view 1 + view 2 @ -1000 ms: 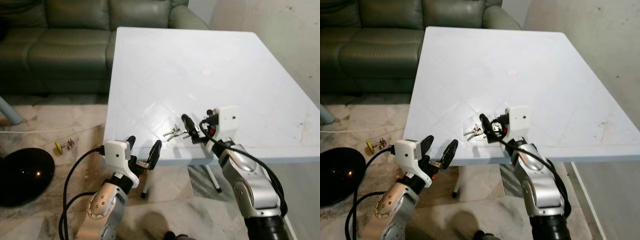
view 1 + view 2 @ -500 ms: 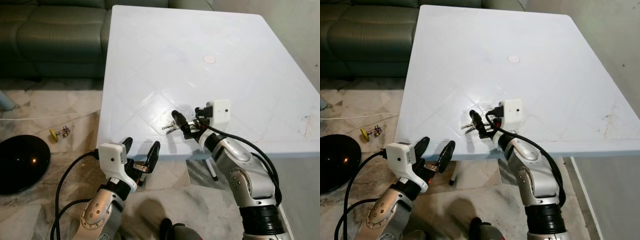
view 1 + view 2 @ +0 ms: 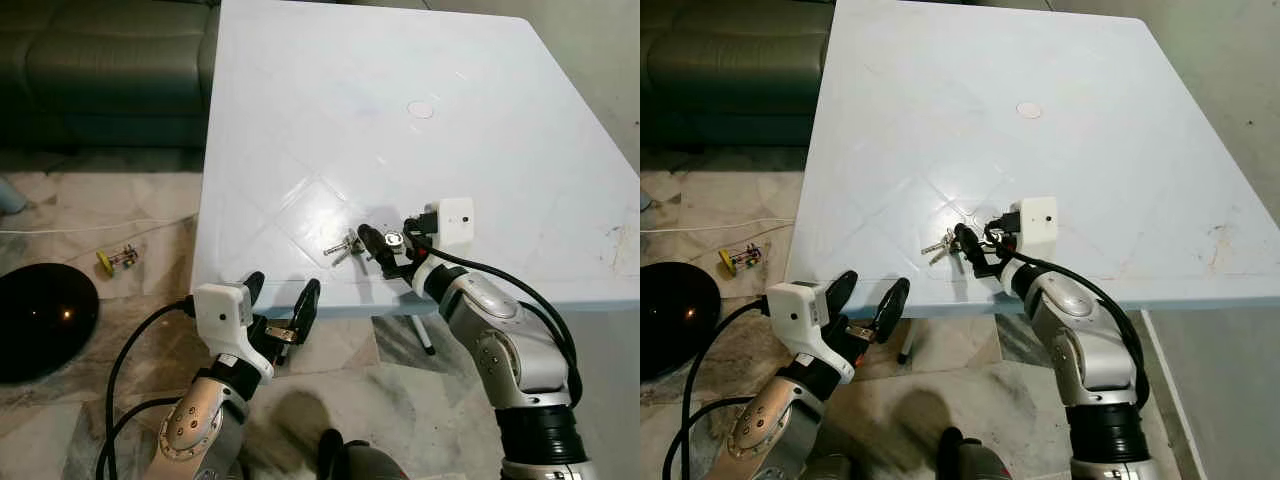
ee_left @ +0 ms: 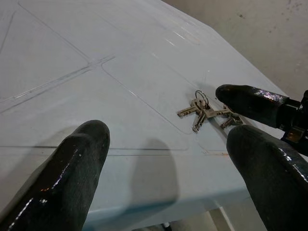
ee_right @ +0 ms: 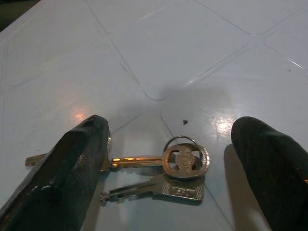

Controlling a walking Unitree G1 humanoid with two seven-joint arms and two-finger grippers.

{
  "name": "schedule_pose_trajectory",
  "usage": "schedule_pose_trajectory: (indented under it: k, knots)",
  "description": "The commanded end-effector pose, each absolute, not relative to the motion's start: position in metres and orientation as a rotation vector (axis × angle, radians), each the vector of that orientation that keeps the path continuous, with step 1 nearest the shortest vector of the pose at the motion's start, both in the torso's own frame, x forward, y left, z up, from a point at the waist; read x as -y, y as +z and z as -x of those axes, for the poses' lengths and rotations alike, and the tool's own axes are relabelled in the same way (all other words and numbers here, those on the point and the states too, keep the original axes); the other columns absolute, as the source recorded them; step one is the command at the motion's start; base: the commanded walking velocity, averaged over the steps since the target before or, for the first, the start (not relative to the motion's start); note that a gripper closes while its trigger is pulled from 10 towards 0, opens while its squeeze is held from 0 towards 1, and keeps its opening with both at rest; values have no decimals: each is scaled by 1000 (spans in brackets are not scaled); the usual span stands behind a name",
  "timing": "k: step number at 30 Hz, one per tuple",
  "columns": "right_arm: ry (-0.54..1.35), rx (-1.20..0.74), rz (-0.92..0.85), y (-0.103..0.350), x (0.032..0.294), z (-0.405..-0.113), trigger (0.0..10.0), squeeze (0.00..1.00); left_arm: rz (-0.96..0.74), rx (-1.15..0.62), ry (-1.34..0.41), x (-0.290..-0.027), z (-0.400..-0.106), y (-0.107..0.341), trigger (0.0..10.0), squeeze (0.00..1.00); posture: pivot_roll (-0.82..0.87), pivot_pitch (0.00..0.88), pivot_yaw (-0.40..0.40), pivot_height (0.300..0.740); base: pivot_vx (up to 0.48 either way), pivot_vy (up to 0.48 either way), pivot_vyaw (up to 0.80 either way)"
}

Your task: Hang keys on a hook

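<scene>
Left gripper: 7 o'clock, at the front table edge, fingers spread, empty, as before.
Right gripper: now lowered and shifted round the keys, fingers parted either side, not clenched.
Keys: 6 o'clock, flat near the front edge. Pickup looks imminent; hanging not begun.

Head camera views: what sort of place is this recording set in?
Probably a home living room: a green sofa stands behind a white table on a marble-patterned tile floor.
</scene>
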State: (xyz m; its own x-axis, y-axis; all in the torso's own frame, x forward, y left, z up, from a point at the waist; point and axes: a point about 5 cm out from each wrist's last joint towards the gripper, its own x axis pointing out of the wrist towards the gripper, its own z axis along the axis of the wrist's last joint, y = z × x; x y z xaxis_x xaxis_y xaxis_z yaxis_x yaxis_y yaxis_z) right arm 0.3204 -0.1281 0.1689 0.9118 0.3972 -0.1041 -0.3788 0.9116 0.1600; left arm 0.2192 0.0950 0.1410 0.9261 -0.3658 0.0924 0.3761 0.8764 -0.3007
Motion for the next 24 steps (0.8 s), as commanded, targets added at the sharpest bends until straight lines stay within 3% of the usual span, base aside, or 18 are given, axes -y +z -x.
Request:
schedule_pose_trajectory:
  k: [1,2,4,5,6,8,9,12,13,14,15,16,17,24]
  knots:
    - [404,-122,-137,174,131,-318,8824,0,344,-31,-385,-91,-214,132,10000,0,177,286,-116,740,0,0,0]
    - [409,-119,-137,175,131,-317,6314,0,345,-32,-384,-91,-214,132,10000,0,177,288,-116,740,0,0,0]
    - [410,-117,-131,175,132,-317,4863,0,348,-33,-385,-91,-214,132,10000,0,176,289,-116,740,0,0,0]
    - [411,-102,-131,176,132,-316,1020,0,349,-34,-384,-91,-214,132,10000,0,176,289,-116,740,0,0,0]
    - [412,-100,-129,176,133,-316,0,0,349,-34,-384,-91,-214,132,10000,0,176,289,-116,740,0,0,0]
    - [416,-107,-127,176,132,-316,0,0,350,-35,-383,-90,-214,132,10000,0,176,293,-117,740,0,0,0]
    - [422,-115,-122,176,132,-315,431,0,352,-36,-381,-90,-213,132,10000,0,176,293,-117,740,0,0,0]
    - [434,-119,-114,177,132,-314,510,0,355,-36,-380,-90,-213,133,10000,0,173,297,-119,740,0,0,0]
    - [436,-120,-109,177,132,-314,1020,0,356,-36,-381,-90,-213,133,10000,0,173,297,-119,740,0,0,0]
    - [442,-124,-96,177,131,-314,3725,0,357,-36,-380,-90,-213,133,10000,0,173,297,-119,740,0,0,0]
    - [445,-126,-90,177,131,-314,3725,0,358,-36,-380,-90,-213,133,10000,0,173,297,-119,740,0,0,0]
    - [447,-130,-82,177,131,-314,4431,0,358,-37,-380,-90,-213,133,10000,0,173,297,-119,740,0,0,0]
    - [448,-139,-70,177,132,-314,9961,0,359,-37,-380,-90,-213,133,10000,0,170,302,-123,740,0,0,0]
    - [446,-162,-33,177,131,-315,10000,0,365,-40,-377,-89,-212,134,10000,0,170,306,-125,740,0,0,0]
